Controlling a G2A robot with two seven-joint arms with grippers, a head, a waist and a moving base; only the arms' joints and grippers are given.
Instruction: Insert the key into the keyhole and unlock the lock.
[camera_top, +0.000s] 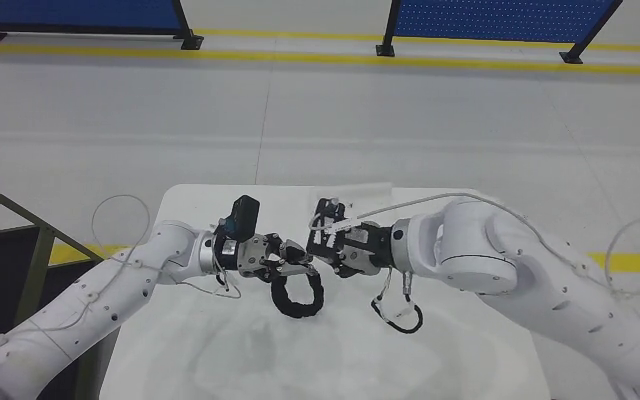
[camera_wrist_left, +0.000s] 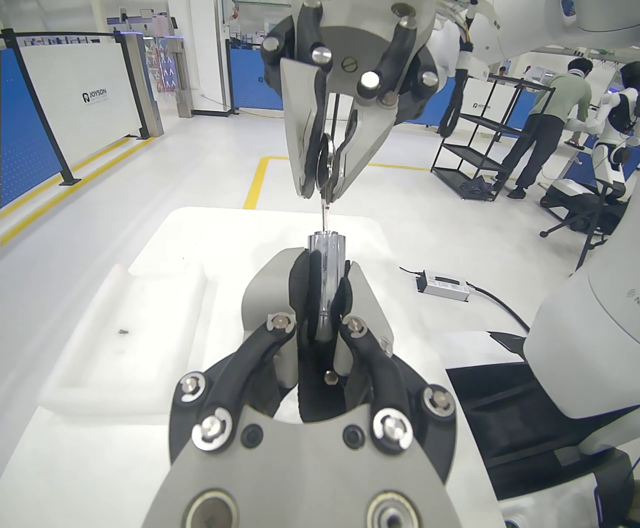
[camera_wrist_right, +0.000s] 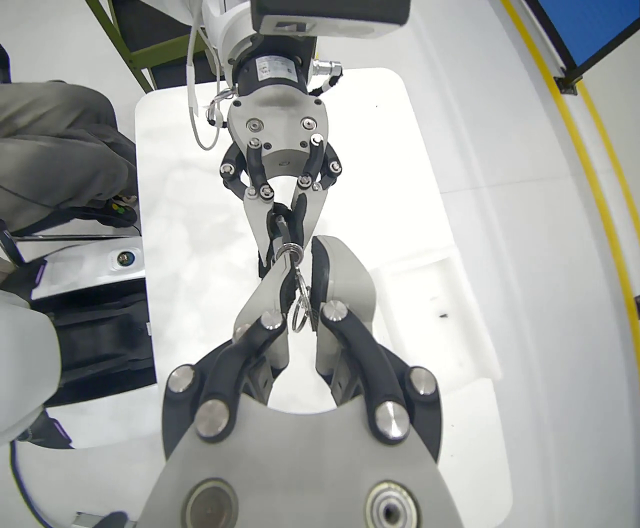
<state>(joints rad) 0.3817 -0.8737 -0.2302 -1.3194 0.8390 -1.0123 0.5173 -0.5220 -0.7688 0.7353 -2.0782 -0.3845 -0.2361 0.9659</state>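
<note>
Chrome lock (camera_wrist_left: 326, 280) is clamped endwise in the left claw (camera_wrist_left: 324, 267), with both pads shut on its barrel. The keyhole end faces the right claw (camera_wrist_left: 321, 192). The lock is held in the air above the middle of the tabletop (camera_top: 460, 360), and a black loop (camera_top: 297, 296) hangs from it toward the near side. The right claw is closed narrow on the head of the key (camera_wrist_left: 325, 214). The key ring (camera_wrist_right: 299, 306) dangles between its fingers.

Position: the left claw comes in from the left and the right claw from the right, tips nearly meeting. The key blade lines up with the barrel axis. Its tip is at the keyhole face, touching or just entered; depth is not readable. A short bare length of blade shows between the claw tips and the lock.

Step in hand (judgement): insertion, at or just past the mouth. The turn is not yet done, and the loop looks closed.

Next move calls for:
- A straight push along the barrel axis with no sideways drift, while the left claw holds firm against it.
- Once the key is seated, a twist of the right wrist about the blade axis, gripping the flat head tightly enough that it doesn't slip.

Risk: a slight tilt could jam the blade at the mouth.
</note>
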